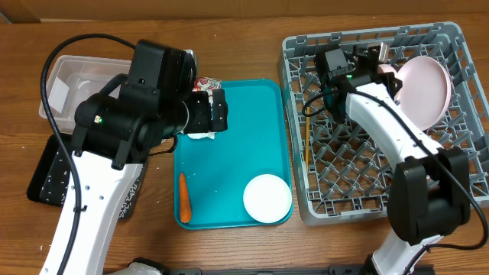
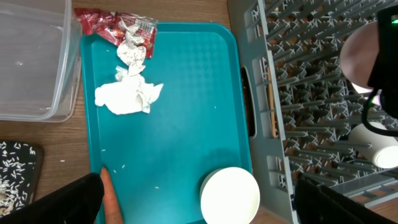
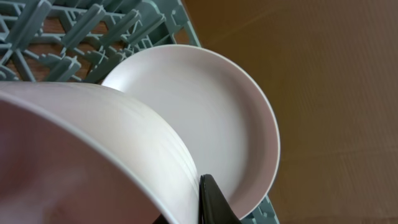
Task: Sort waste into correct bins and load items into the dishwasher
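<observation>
One bowl (image 3: 81, 155), seemingly pinched at its rim by the right gripper (image 1: 384, 67), upper right; I judge it needs seating beside the plate (image 1: 424, 88). Left gripper (image 1: 219, 111) gapes wide near the napkin (image 2: 127, 96).

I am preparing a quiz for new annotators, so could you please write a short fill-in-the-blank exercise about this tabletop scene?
The carrot lies on the ____ tray.
The large plate leans inside the ____ dish rack.
The ____ gripper is shut on a white bowl.
Missing words: teal; grey; right.
</observation>
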You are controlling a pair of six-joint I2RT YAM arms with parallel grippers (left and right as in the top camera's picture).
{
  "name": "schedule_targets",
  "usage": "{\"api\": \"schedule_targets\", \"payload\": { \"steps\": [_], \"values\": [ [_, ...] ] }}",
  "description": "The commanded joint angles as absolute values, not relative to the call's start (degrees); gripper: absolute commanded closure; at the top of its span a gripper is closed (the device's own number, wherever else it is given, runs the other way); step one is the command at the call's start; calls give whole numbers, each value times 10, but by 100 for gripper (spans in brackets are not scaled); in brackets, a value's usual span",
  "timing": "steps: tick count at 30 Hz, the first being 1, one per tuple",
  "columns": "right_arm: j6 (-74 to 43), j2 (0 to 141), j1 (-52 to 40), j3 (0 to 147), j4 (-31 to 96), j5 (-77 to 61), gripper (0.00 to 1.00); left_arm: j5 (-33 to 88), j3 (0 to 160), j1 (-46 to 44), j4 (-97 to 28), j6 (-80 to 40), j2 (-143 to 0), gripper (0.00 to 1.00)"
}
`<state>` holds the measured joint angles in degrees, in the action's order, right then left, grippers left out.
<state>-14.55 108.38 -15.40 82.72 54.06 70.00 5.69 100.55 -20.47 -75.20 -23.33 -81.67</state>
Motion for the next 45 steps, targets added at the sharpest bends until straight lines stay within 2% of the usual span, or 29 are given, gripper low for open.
{"api": "schedule_targets", "payload": {
  "steps": [1, 12, 17, 28, 37, 45],
  "values": [
    [-148, 1100, -154, 836, 540, 720, 96, 49, 1014, -202, -755, -216, -817, 0],
    [-148, 1109, -158, 836, 562, 720, 96, 43, 1014, -202, -777, -201, -818, 0],
    [-148, 1109, -158, 836, 571, 762, 96, 43, 1014, -202, -780, -201, -818, 0],
    [-150, 1110, -171, 835, 571, 654, 96, 42, 1014, -202, -780, -201, -818, 0],
    [-150, 1098, -174, 834, 584, 825, 96, 29, 1014, -202, -793, -196, -818, 0],
    [-151, 1048, -174, 834, 573, 781, 96, 27, 1014, -202, -785, -196, -818, 0]
  ]
}}
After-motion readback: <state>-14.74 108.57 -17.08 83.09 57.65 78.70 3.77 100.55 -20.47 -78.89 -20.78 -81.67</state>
